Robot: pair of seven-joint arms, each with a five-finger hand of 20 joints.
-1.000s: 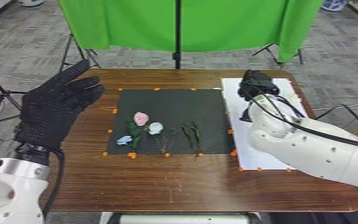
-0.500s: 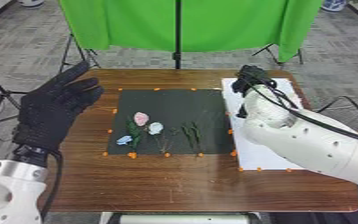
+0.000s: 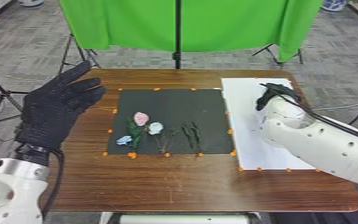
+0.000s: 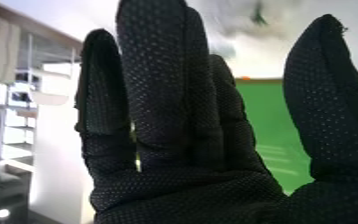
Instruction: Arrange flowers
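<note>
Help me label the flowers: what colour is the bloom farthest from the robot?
That bloom is pink, clearest in the head view.

And there's the left arm (image 3: 15,187), angled forward on its own side, the left hand (image 3: 47,112) raised, fingers (image 3: 71,74) loosely extended! Across from it, the right arm (image 3: 326,147) slants forward and inward, the right hand (image 3: 278,94) at its far end: fingers straight, thumb (image 4: 322,100) standing well apart!

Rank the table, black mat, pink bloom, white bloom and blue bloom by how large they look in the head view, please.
- Table
- Black mat
- Pink bloom and white bloom: too alike to rank
- Blue bloom
</note>
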